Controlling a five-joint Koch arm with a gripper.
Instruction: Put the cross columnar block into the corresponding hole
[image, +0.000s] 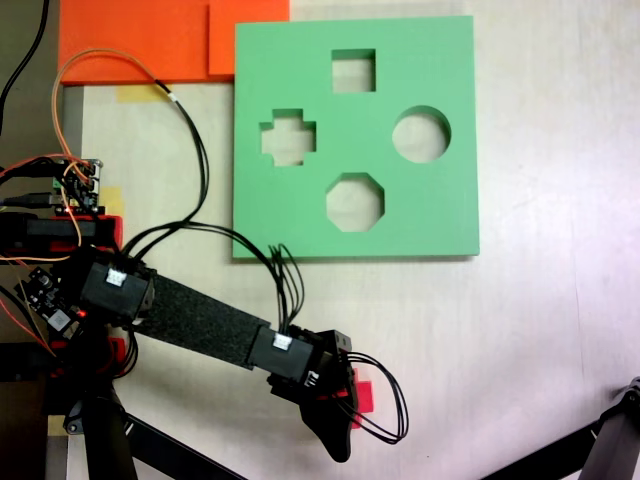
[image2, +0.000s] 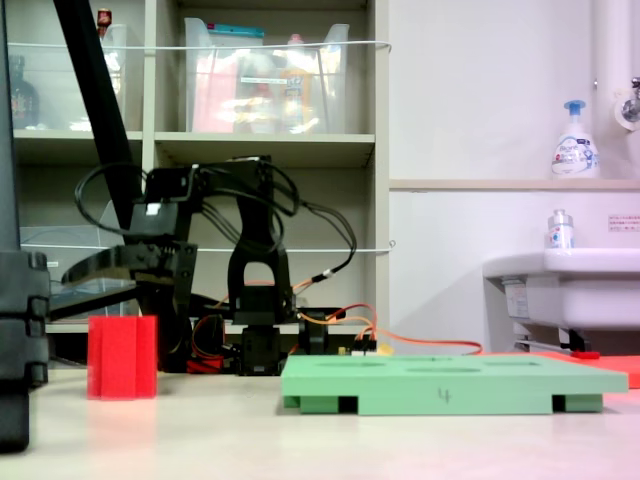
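While the cross columnar block (image2: 121, 357) stands upright on the worktop (image: 540, 330) with its long axis vertical, the gripper (image2: 128, 268) hangs directly above it, a clear gap showing between the two in the second exterior view. In the first exterior view the same relation reads as overlap: the gripper (image: 335, 415) covers most of the block (image: 363, 392), and only a small red part shows at its right side. The jaws appear parted, one long curved finger reaching toward the second exterior view's left and the other hanging down beside it, and they hold nothing. How wide the gap is cannot be judged well from either picture.

The green board (image: 440, 215) lies flat, well apart from the block, toward the top of the first exterior view. The corresponding hole (image: 288, 138) is the plus-shaped cutout near the board's left edge in that view, beside square, round and octagonal ones. It is empty.

The task looks to be at the approach stage, with the grasp not yet made. The coming move turns on a straight descent: the block lies below the jaws, so they would need to come down around its sides. Since the block is foam and free-standing, an off-centre descent could tip it.
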